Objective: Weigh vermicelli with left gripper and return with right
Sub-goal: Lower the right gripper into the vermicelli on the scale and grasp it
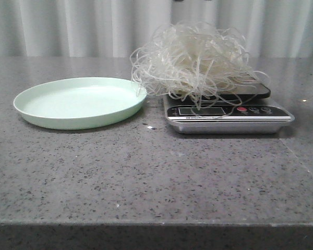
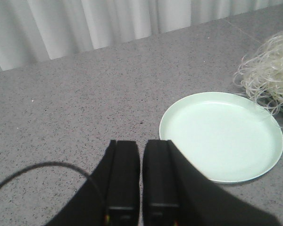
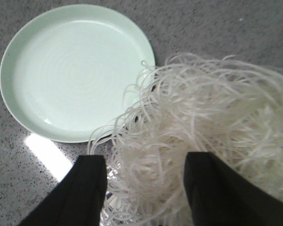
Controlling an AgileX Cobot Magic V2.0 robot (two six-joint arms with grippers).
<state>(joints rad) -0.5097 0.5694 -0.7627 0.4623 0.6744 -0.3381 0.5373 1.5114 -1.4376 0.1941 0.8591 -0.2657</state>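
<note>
A grey speckled stone table [image 1: 146, 177] runs back to a pale pleated curtain [image 1: 83, 26], and on it a silver kitchen scale [image 1: 227, 117] with a dark display and a red button sits just beside an empty pale green plate [image 1: 78, 101]; the scale's small print is too blurred to read. The vermicelli [image 1: 193, 60] lies heaped on the scale's platform, strands trailing over the display and toward the plate's rim. The right gripper [image 3: 144, 188] has its jaws spread wide with the noodle tangle between and beyond them, while the left gripper [image 2: 141, 181] has its jaws nearly together, holding nothing, the plate just off to one side.
</note>
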